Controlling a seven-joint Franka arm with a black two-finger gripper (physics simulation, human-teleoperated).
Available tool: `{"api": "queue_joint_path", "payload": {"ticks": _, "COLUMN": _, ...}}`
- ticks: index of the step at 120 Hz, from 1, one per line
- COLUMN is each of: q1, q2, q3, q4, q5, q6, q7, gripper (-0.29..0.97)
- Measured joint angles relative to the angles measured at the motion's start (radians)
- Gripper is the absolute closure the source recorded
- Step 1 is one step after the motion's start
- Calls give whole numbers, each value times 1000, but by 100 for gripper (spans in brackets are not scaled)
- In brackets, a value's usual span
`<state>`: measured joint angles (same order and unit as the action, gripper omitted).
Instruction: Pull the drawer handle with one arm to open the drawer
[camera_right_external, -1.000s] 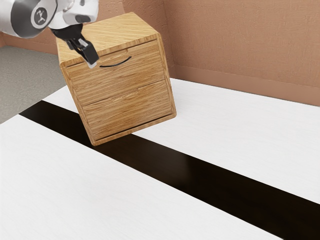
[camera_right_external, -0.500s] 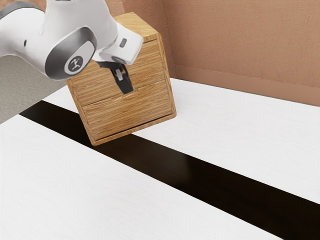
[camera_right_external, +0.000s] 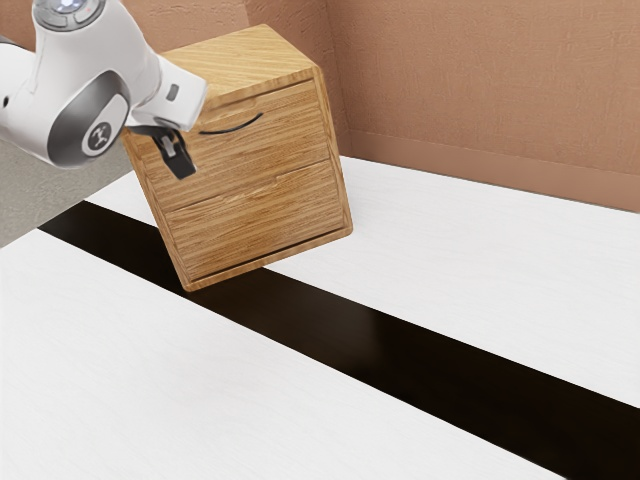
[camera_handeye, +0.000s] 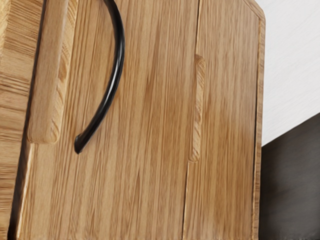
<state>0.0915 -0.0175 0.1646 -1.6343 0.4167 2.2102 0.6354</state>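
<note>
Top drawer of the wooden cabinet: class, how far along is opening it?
Done: nothing; the top drawer looks flush in the light wooden cabinet. In hand: the black gripper hangs before its front, to the exterior view's left of the curved black handle. Left: grasping and pulling.

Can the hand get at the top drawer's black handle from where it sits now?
Probably yes. The hand hangs before the cabinet front, to the exterior view's left of and slightly below the handle, with nothing between them.
</note>
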Motion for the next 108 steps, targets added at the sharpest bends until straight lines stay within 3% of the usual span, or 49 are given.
{"api": "queue_joint_path", "payload": {"ticks": 34, "q1": -6, "q2": 4, "q3": -12, "q4": 0, "q5": 6, "q6": 21, "q7": 19, "gripper": 2}}
{"api": "queue_joint_path", "payload": {"ticks": 108, "q1": -187, "q2": 43, "q3": 10, "q4": -25, "q5": -19, "q6": 29, "q7": 31, "gripper": 2}}
